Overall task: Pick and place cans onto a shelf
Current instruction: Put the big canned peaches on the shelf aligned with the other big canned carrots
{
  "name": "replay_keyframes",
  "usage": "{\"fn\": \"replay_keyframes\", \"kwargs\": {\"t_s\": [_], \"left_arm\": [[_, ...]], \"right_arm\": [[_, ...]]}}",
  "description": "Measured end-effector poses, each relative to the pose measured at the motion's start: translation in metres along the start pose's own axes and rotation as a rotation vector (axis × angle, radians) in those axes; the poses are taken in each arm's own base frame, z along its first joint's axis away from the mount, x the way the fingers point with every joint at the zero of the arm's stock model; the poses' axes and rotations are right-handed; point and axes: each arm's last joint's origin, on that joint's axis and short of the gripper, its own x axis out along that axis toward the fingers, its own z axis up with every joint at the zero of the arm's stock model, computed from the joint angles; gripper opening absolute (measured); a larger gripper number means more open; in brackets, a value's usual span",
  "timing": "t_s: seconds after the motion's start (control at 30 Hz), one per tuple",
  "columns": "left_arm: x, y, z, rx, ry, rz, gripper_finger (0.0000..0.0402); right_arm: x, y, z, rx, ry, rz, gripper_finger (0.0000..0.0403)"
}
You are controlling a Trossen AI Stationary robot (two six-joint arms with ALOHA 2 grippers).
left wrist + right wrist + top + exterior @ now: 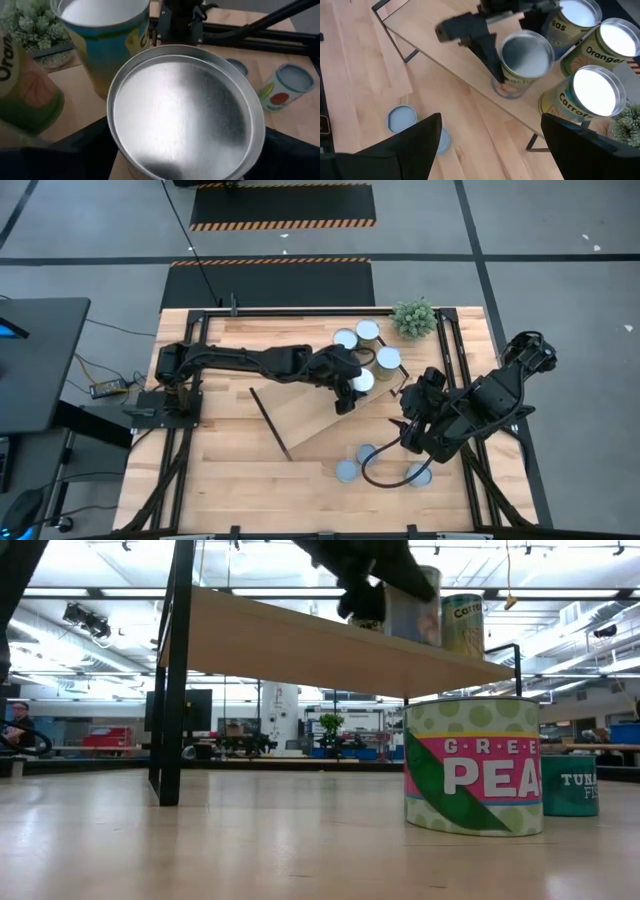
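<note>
Silver-topped can (526, 57) is sitting on the shelf (310, 415) between the left gripper (350, 392) fingers, which look spread around it, so release step; next, lift clear. Right gripper (412, 435) waits open near the table cans (348, 470)

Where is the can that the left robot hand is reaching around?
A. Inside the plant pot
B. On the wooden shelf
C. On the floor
B. In the right wrist view the left gripper straddles a silver-topped can standing on the shelf, next to the carrots can.
</note>
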Motion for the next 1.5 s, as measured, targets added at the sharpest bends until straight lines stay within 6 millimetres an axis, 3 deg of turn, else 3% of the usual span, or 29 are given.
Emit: {"fn": "replay_keyframes", "kwargs": {"t_s": [0.4,0.7,0.97,1.3,1.5], "left_arm": [[0.002,0.003,-0.003,0.010,0.018,0.015,0.0354],[-0.010,0.002,0.018,0.048,-0.028,0.005,0.0355],[-0.015,0.002,0.023,0.077,-0.052,0.034,0.0355],[-0.053,0.001,0.047,0.172,-0.181,0.086,0.0355],[-0.085,-0.009,0.038,0.172,-0.035,0.051,0.0351]], "right_arm": [[0.000,0.000,0.000,-0.012,0.002,-0.002,0.0349],[0.000,0.000,-0.001,-0.008,0.017,0.006,0.0349],[0.000,0.000,-0.001,-0.004,0.018,0.007,0.0349],[0.001,-0.001,0.000,-0.003,0.022,-0.003,0.0349],[0.001,-0.002,0.000,-0.008,0.024,-0.006,0.0349]]}}
